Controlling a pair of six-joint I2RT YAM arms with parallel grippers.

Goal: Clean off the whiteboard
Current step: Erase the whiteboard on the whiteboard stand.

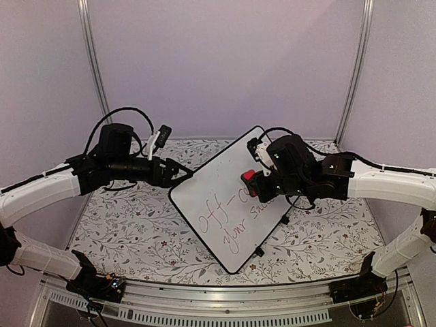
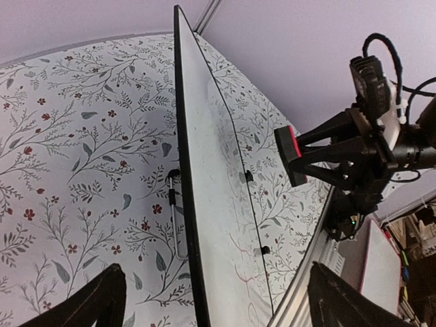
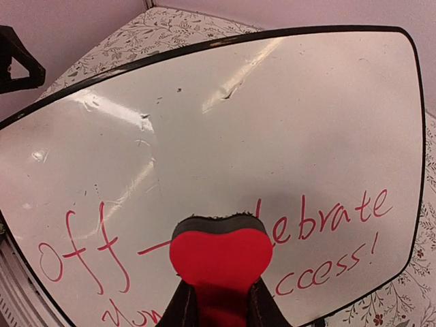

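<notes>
Black left fingers (image 1: 185, 175) stand wide at the 9 o'clock edge of the whiteboard (image 1: 218, 197). It rests tilted on the worktop (image 1: 122, 218); red writing (image 1: 231, 216) crosses it, so we judge erasing barely begun. At 3 o'clock the right fingers (image 1: 259, 184) clamp the red eraser (image 1: 249, 175).

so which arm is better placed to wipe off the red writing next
Right. The right gripper is shut on the red eraser, which faces the whiteboard just by the red writing. The left gripper stands open at the board's edge, holding nothing to wipe with.
</notes>
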